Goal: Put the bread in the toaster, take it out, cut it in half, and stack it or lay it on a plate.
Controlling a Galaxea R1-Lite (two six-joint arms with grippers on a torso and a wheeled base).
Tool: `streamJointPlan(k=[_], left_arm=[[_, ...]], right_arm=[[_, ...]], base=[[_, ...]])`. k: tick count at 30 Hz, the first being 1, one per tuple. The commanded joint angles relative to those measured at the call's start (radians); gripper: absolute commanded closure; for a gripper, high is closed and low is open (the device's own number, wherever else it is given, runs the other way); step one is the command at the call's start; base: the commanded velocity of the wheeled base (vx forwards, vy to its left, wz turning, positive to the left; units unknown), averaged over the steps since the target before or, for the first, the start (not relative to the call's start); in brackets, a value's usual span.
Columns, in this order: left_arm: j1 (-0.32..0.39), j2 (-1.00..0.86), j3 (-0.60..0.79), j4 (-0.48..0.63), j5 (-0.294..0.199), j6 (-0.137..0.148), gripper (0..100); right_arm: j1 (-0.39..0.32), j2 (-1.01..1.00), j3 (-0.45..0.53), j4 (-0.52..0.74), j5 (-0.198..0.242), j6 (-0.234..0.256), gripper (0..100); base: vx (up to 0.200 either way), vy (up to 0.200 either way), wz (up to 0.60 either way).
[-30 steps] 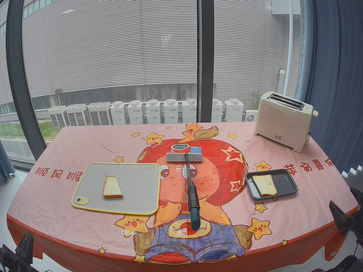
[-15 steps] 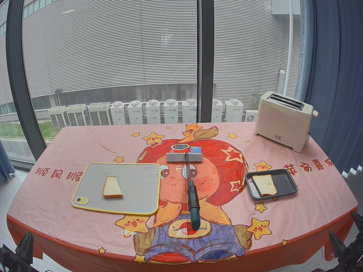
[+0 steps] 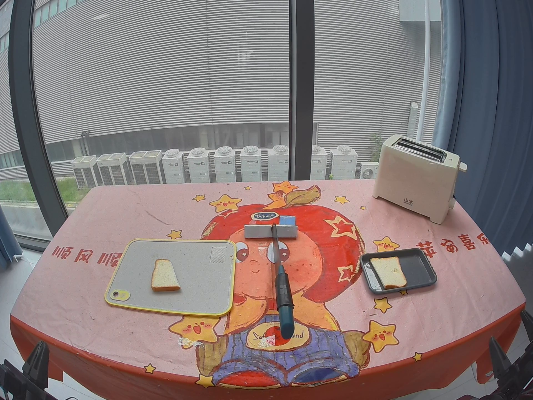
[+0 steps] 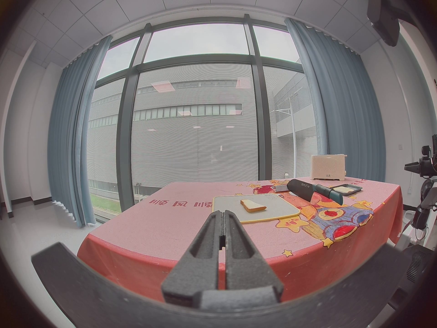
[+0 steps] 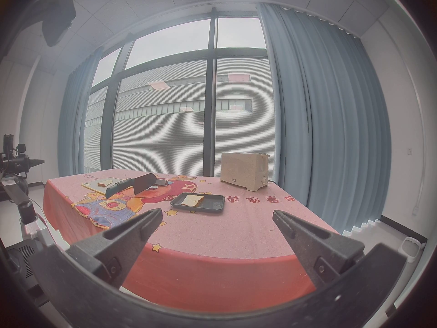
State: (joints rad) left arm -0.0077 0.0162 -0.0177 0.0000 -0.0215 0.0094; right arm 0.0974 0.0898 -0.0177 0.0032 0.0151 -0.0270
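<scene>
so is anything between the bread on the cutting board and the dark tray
Yes, the knife lies between the cutting board and the tray, blade on a grey block. Lifted high, the bread would likely clear it.

Left gripper (image 4: 222, 217): matte charcoal plastic. Fingers (image 4: 205, 256) wedge-shaped, tapered to narrow tips, triangular recess moulded into each. Right gripper (image 5: 216, 215): same dark material, finely textured, dull. Its fingers long and pointed, one small round screw head (image 5: 114, 266) noted near base of each. Broad dark curved guard (image 5: 218, 313) seen behind fingers at both wrists.
</scene>
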Motion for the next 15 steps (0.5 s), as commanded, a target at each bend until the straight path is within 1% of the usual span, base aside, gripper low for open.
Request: streamJointPlan(k=[1,2,4,5,15], left_arm=[[0.0,-0.016,0.018,0.0,0.0,0.0,100],[0.0,-0.016,0.018,0.0,0.0,0.0,100],[0.0,-0.016,0.018,0.0,0.0,0.0,100],[0.0,-0.016,0.018,0.0,0.0,0.0,100],[0.0,-0.016,0.018,0.0,0.0,0.0,100]], right_arm=[[-0.002,0.001,0.016,0.001,0.0,0.001,0],[-0.001,0.001,0.016,0.001,0.0,0.001,0],[0.016,-0.001,0.018,-0.002,-0.001,0.019,0],[0.019,-0.001,0.018,0.0,0.0,0.012,0],[0.019,-0.001,0.018,-0.002,0.0,0.016,0]], base=[[0.0,0.0,0.0],[0.0,0.0,0.0],[0.0,0.0,0.0],[0.0,0.0,0.0],[0.0,0.0,0.0]])
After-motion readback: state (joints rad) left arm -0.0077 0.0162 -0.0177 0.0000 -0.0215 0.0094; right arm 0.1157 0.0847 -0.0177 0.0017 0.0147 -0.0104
